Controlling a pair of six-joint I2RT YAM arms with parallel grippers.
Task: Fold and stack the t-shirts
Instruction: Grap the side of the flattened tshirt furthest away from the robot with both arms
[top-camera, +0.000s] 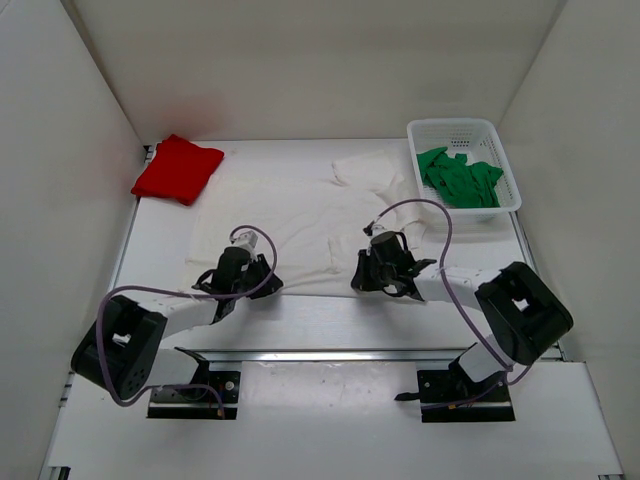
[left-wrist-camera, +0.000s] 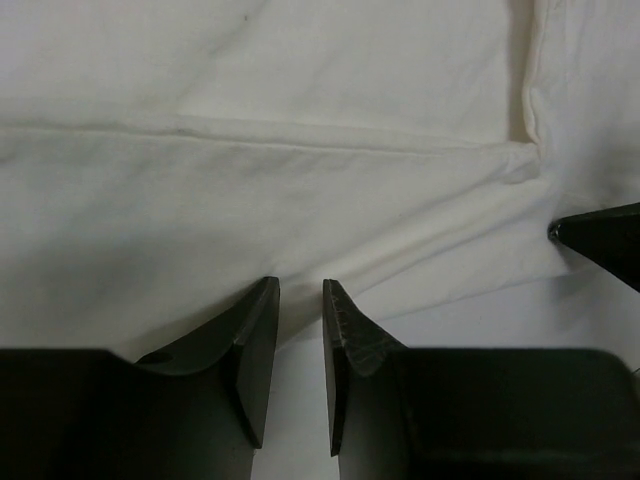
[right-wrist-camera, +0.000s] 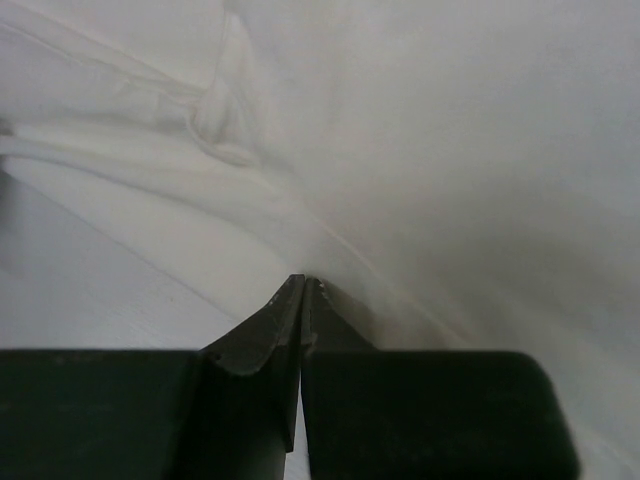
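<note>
off-white cloth t-shirt (top-camera: 300, 215) spread flat in the middle of the white bench (top-camera: 320, 312), both claws at its near hem.
the right claw (right-wrist-camera: 303, 282) is closed tight, its tips pinching the hem where the cloth puckers; the left claw (left-wrist-camera: 300, 292) stands a narrow gap apart at the hem's edge, gripping nothing that shows. a bright red cloth t-shirt (top-camera: 178, 168) lies folded at the far left corner; a green cloth t-shirt (top-camera: 460, 178) sits crumpled in the white plastic mesh basket (top-camera: 452, 126) at far right.
</note>
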